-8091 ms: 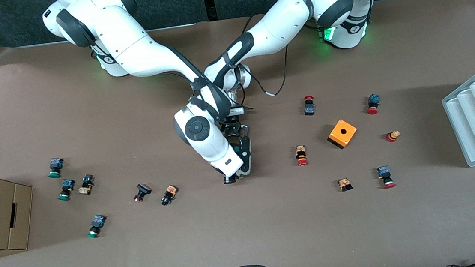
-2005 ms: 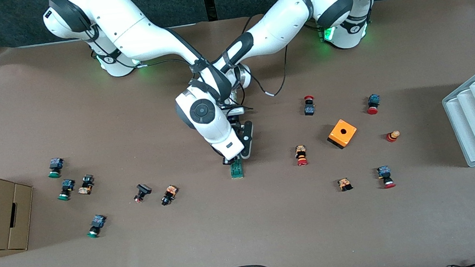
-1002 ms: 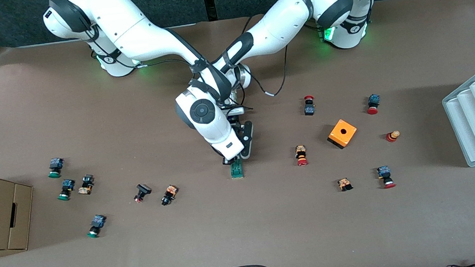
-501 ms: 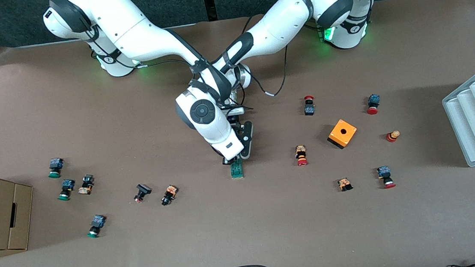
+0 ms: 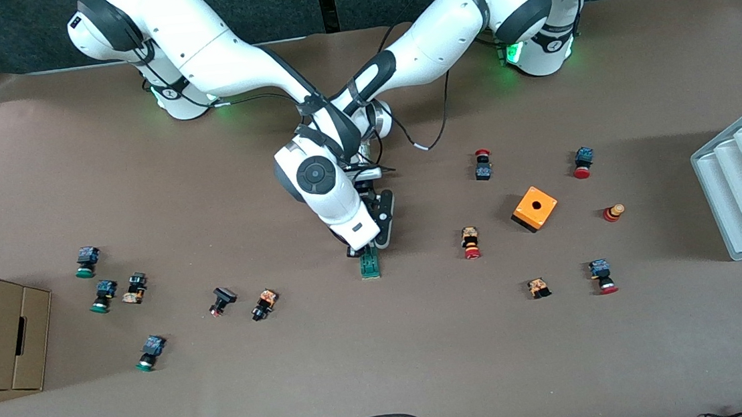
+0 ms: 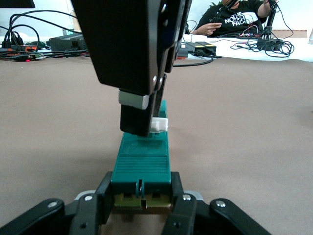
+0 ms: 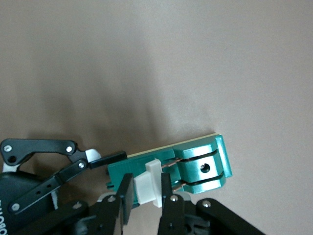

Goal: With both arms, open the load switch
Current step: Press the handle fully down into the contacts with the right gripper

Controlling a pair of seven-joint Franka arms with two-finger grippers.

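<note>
Both grippers pinched on the load switch, slider about to be drawn

You see the slim dark-green rectangular load switch (image 5: pixel 369 263) lying flat on the brown table, toward the right arm's end from the orange cube box (image 5: pixel 535 208), its long axis running from the front camera toward the arms' bases. The right gripper (image 7: pixel 142 196) comes down from above and is pressed together on the small white sliding piece (image 7: pixel 148 183). The left gripper (image 6: pixel 141 208), low and level with the table, pinches the block's end nearest the bases. Any pull likely runs along that axis.
</note>
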